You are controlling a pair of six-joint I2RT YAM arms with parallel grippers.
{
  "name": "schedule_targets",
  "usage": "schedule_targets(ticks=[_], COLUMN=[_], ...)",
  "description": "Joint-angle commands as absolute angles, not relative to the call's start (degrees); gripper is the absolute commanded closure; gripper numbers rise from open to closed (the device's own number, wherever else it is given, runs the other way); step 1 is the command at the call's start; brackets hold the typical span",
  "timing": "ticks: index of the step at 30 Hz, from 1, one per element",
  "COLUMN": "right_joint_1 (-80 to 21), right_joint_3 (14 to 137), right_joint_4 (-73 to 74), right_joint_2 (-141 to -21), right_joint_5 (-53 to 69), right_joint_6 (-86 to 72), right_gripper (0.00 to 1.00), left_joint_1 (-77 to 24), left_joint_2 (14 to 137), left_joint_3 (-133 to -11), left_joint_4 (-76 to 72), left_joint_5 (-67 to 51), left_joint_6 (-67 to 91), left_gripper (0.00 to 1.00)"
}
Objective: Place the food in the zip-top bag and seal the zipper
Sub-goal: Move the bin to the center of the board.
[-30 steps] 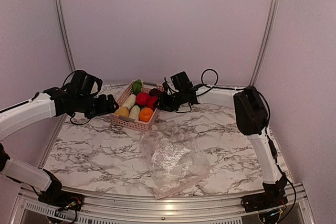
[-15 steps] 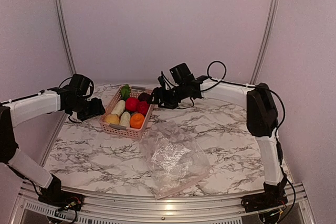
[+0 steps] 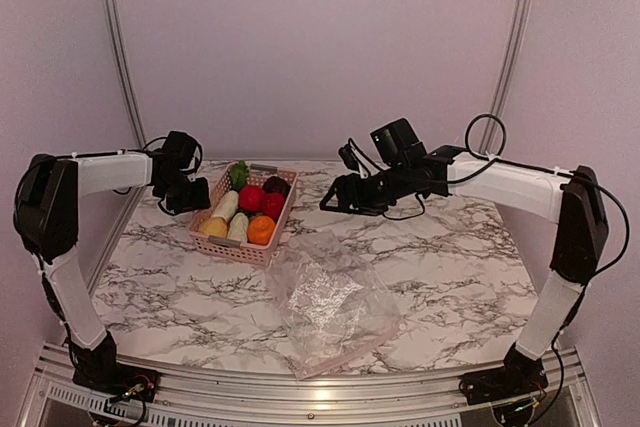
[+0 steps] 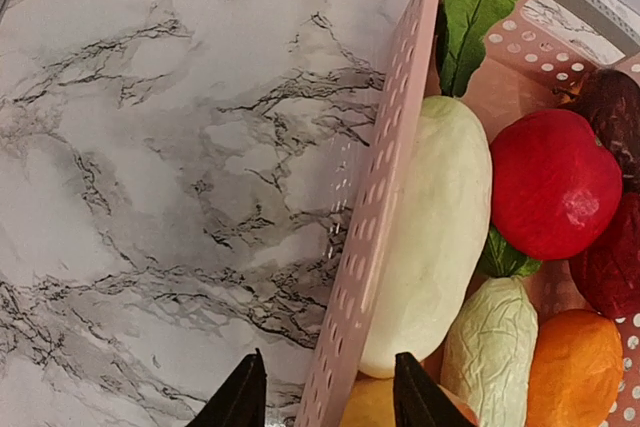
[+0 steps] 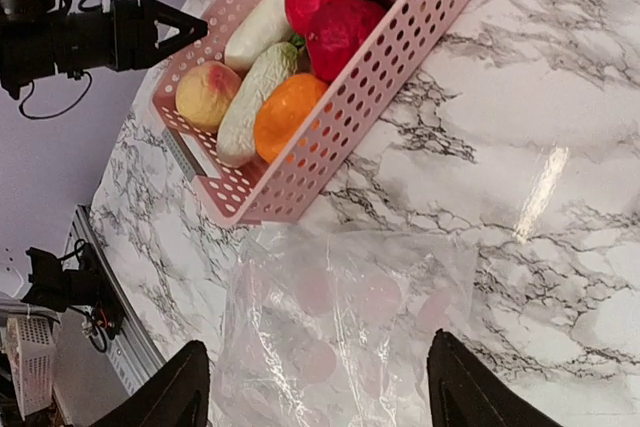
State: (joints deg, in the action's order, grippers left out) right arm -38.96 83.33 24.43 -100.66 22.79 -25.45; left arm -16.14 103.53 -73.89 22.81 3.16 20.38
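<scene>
The food lies in the pink basket on the table, with the bag flat just in front. The left pincer straddles the basket's left wall, half-parted and gripping nothing. The right pincer gapes wide beyond the bag.

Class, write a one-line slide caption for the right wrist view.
Open right tool facing a clear zip-top bag, pink basket of toy produce beyond, on a marble table.
</scene>
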Motion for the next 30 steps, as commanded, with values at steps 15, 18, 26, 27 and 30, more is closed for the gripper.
schedule_targets(ticks=[15, 18, 26, 27, 30], right_joint_1=[-44.26, -44.29, -46.78, -47.32, -49.46], right_joint_3=[56.69, 54.26, 54.16, 53.92, 52.94], right_joint_4=[29.17, 28.4, 31.58, 31.9, 32.28], right_joint_2=[-76.35, -75.42, -74.28, -74.27, -75.05], right_joint_5=[12.43, 12.39, 9.45, 9.19, 8.72], right_joint_6=[-22.77, -23.57, -19.61, -19.43, -18.31], right_gripper=[0.35, 0.35, 0.39, 0.39, 0.38], left_joint_1=[-15.64, -15.6, -15.58, -15.56, -15.56], left_joint_2=[107.2, 105.07, 95.24, 93.86, 89.98], left_joint_3=[-78.24, -75.69, -67.28, -66.12, -61.87], left_joint_4=[30.32, 30.41, 30.32, 30.28, 30.01], left_joint_5=[3.53, 3.56, 6.87, 7.18, 6.96], left_joint_6=[13.76, 13.45, 13.68, 13.5, 11.68], left_gripper=[0.85, 0.89, 1.0, 1.0, 1.0])
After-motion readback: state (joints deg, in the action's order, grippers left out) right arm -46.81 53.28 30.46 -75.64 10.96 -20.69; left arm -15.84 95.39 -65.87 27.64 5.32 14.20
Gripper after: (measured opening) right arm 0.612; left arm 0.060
